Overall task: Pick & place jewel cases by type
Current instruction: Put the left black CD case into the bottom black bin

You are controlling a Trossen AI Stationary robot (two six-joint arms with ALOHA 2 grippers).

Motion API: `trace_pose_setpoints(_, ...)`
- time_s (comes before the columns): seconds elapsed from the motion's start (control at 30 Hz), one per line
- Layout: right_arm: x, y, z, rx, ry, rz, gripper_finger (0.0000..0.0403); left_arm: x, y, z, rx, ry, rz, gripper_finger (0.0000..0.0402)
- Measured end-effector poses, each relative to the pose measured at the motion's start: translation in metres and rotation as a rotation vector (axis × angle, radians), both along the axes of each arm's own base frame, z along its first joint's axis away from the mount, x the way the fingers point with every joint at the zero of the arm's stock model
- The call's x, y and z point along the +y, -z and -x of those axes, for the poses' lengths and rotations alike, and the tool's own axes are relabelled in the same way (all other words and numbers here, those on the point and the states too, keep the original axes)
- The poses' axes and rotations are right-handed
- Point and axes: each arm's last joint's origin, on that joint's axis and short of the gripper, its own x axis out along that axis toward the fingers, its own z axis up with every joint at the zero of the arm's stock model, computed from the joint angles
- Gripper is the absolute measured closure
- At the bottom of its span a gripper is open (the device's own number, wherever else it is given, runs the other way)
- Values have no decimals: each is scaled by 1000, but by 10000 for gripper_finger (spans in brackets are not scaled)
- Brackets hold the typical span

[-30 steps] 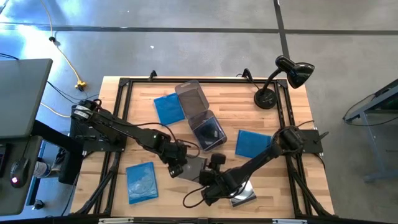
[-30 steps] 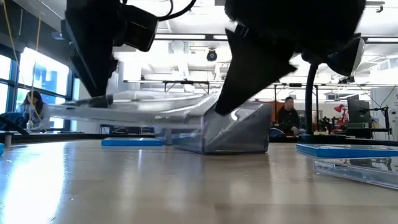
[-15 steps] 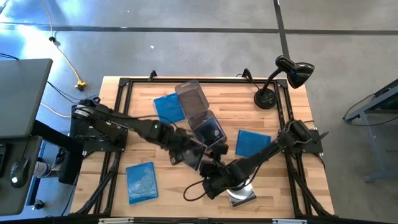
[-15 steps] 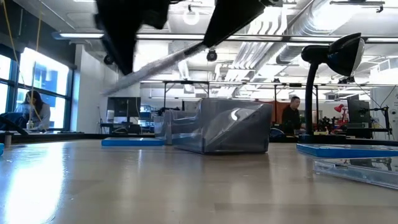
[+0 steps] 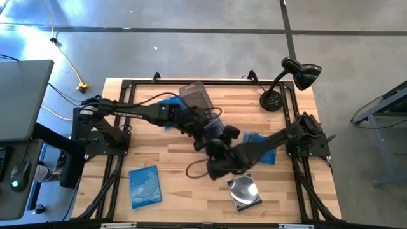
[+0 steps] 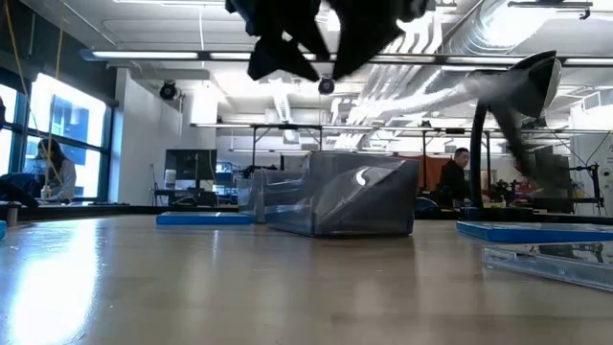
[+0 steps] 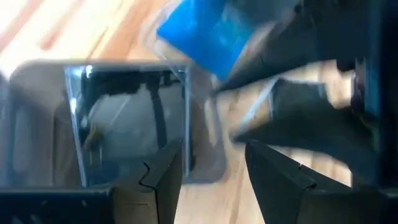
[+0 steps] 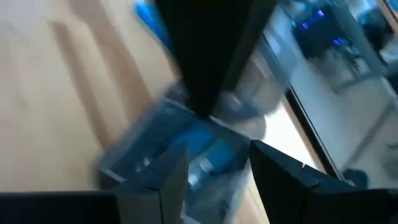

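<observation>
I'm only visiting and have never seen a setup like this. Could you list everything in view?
Blue jewel cases: three, translucent blue; one front left, one back left of centre, one right, partly under the right arm.
Silver-faced jewel case: one, front, right of centre.
Tubs: two, smoky grey, mid-table.
Desk lamp: one, black, back right corner.
Table: one, light wood, black frame.
Cable: one, yellow, on the floor.
People: two, in the room behind.
Left gripper, right gripper: dark, together above the tubs.

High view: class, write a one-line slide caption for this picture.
Two dark arms meet above the smoky-grey translucent tubs mid-table; translucent blue jewel cases and a silver-faced case lie around on the wooden table.
</observation>
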Motion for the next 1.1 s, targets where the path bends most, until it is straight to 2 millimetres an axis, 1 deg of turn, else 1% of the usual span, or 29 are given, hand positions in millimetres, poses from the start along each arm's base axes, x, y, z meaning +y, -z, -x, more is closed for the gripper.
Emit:
trace_pose_setpoints(0.1, -8, 18, 3, 35, 38, -19, 236, 0, 4, -1, 22, -36, -36, 234)
trace_pose_setpoints(0.17, -9, 29, 4, 46, 31, -51, 236, 1, 10, 2, 83, -71, -66, 234)
trace_pose_setpoints(0.23, -10, 40, 8, 68, 30, -38, 238, 0, 13, 3, 114, -75, -85, 234)
trace_pose_setpoints(0.33, -9, 45, 12, 78, 31, 1, 239, 1, 16, 1, 121, -78, -113, 234)
trace_pose_setpoints(0.4, -9, 46, 12, 81, 30, 1, 239, 4, 18, 1, 131, -73, -130, 234)
trace_pose_setpoints(0.57, -5, 42, 15, 99, 19, 22, 240, 3, 14, -3, 78, -28, -119, 234)
trace_pose_setpoints(0.63, -1, 36, 19, 112, 5, 33, 240, 2, 12, -5, 47, 7, -106, 234)
trace_pose_setpoints(0.73, 5, 22, 28, 130, -17, 24, 241, -1, 10, -8, 2, 94, -95, 234)
trace_pose_setpoints(0.87, 16, 10, 45, 184, -71, -33, 238, -5, 9, -8, -17, 186, -86, 234)
trace_pose_setpoints(0.97, 27, 10, 56, 248, -115, -76, 237, -7, 7, -6, -20, 207, -83, 234)
trace_pose_setpoints(1.1, 42, 20, 64, 297, -166, -133, 236, -15, 6, -5, -23, 226, -87, 234)
